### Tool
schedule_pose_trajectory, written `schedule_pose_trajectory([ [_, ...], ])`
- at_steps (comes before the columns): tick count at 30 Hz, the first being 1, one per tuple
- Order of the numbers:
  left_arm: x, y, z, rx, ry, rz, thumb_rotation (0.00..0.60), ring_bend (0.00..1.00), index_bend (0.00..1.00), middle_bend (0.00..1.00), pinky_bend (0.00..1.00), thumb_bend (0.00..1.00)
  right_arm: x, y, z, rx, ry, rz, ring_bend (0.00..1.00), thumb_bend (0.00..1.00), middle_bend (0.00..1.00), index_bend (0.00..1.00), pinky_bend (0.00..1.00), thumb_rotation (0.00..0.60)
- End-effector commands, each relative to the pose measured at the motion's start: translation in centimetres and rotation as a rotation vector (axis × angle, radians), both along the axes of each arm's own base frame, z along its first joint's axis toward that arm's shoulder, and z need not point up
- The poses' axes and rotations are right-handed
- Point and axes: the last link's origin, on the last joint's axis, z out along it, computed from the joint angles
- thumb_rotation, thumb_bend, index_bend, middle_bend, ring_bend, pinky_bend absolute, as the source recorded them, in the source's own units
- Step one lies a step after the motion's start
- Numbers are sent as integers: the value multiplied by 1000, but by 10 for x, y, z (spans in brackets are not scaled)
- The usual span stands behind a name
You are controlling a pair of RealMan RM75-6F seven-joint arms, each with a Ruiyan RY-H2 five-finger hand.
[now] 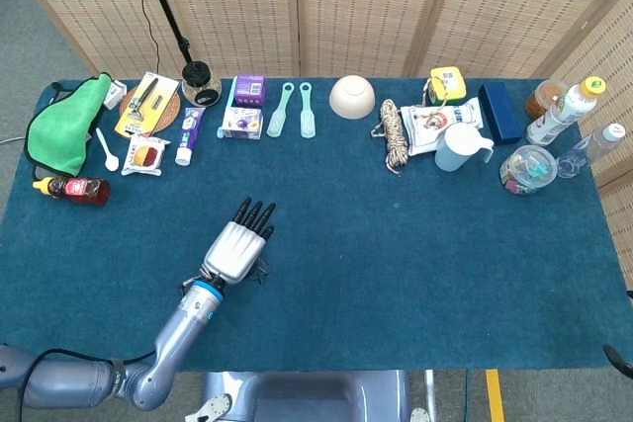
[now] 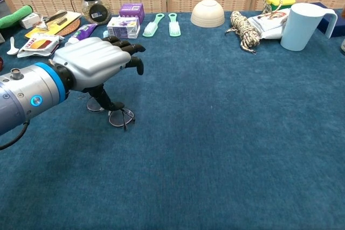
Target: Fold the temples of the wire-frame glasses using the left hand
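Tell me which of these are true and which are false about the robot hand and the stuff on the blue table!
1. The left robot hand is right above the wire-frame glasses. True.
2. The glasses are lying on top of the green cloth. False: they lie on the blue table cover, and the green cloth is far off at the table's left end.
3. The cream bowl is upside down. True.
4. The pale blue jug is tipped over on its side. False: it stands upright.
5. The right robot hand is holding the rope. False: only the right hand's fingertips show, at the right edge, and the rope lies alone.
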Motion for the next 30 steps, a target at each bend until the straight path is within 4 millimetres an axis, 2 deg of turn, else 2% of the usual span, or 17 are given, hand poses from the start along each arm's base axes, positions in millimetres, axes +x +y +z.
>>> schedule_pose_trajectory([
  [1, 3, 1, 1, -5, -23, 8, 509, 0, 152, 0, 0, 233, 0, 0, 1, -2, 1, -2, 141, 0, 109, 266, 230, 600],
  [6, 5, -11, 12, -159, -237, 132, 507, 0, 97, 0, 0, 232, -1, 1, 1, -3, -2, -2, 141, 0, 109, 266, 230, 600],
  [13, -7, -17, 22, -258, -360, 165, 502, 0, 77, 0, 0, 233, 1, -2, -2, 5, -4, 10, 141, 0, 110, 271, 230, 600],
  [18, -18, -19, 25, -339, -545, 244, 493, 0, 76, 0, 35, 233, 4, -3, -3, 7, -1, 18, 141, 0, 109, 273, 230, 600],
  [30, -55, -21, 23, -460, -821, 356, 479, 0, 156, 0, 62, 239, 6, -5, -5, 13, 0, 24, 140, 0, 109, 274, 230, 600],
])
